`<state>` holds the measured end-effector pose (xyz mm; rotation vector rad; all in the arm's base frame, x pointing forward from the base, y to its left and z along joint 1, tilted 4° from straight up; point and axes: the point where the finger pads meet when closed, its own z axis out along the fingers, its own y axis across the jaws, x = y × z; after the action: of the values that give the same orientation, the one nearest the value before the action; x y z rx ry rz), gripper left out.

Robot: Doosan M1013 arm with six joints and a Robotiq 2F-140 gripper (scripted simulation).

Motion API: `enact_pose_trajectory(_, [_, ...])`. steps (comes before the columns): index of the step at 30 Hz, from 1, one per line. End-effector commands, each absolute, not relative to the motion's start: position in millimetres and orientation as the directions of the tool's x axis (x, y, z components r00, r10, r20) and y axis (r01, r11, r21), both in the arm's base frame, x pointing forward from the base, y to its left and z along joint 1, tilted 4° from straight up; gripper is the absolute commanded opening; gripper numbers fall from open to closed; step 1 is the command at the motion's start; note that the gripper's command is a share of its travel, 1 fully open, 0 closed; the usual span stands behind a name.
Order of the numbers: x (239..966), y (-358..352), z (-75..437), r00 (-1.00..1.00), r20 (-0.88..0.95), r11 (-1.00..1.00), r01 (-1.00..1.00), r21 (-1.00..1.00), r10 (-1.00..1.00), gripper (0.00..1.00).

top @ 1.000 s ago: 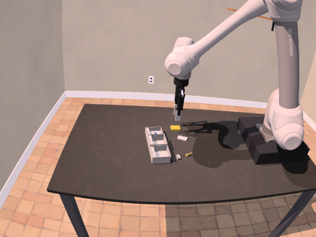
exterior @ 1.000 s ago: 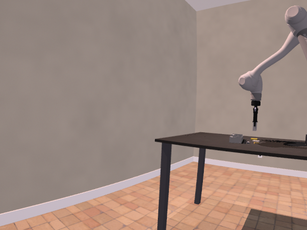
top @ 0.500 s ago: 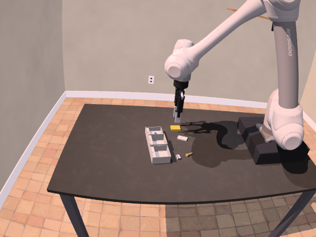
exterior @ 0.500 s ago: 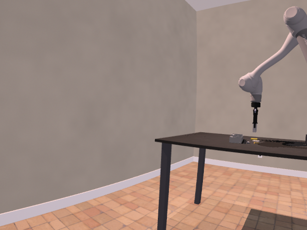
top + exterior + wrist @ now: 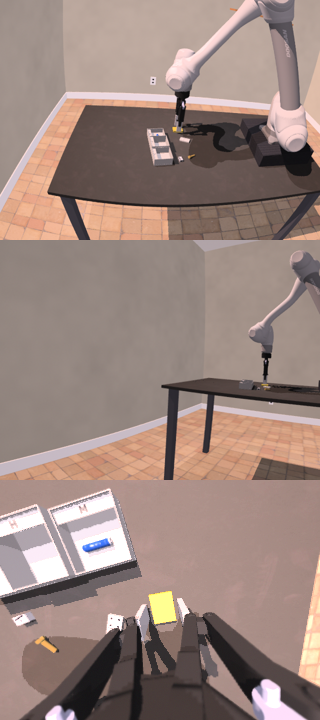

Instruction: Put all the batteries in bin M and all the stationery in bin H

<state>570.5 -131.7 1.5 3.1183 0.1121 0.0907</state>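
Observation:
My gripper (image 5: 178, 125) (image 5: 265, 382) (image 5: 162, 609) is low over the table, its fingers part open and standing on either side of a yellow block (image 5: 175, 130) (image 5: 265, 385) (image 5: 161, 608) that lies flat on the table top. The fingers do not press on the block. A row of grey bins stands to its left. The bin marked M (image 5: 155, 129) (image 5: 100, 507) is the far one and holds a blue battery (image 5: 157, 134) (image 5: 96, 545). The bin marked H (image 5: 163, 141) (image 5: 30, 525) is beside it and looks empty.
A white flat piece (image 5: 185, 140) (image 5: 114, 622) lies close to the block. A small white item (image 5: 180, 158) (image 5: 24, 619) and an orange bolt (image 5: 191, 156) (image 5: 46, 644) lie near the third bin (image 5: 163, 161). The robot's dark base (image 5: 268, 152) stands at the right.

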Motion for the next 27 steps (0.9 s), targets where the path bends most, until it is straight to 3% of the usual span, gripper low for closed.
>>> enact_pose_trajectory(1, [570.6, -131.7, 0.7, 0.996, 0.057, -0.997, 0.071, 0.022, 0.072, 0.33])
enact_pose_trajectory(21, [571.1, -131.9, -10.0, 0.996, 0.057, -0.997, 0.071, 0.022, 0.072, 0.33])
enact_pose_trajectory(22, [571.1, -131.9, -10.0, 0.996, 0.057, -0.997, 0.071, 0.022, 0.072, 0.21])
enact_pose_trajectory(27, [571.1, -131.9, -10.0, 0.996, 0.057, -0.997, 0.071, 0.022, 0.072, 0.21])
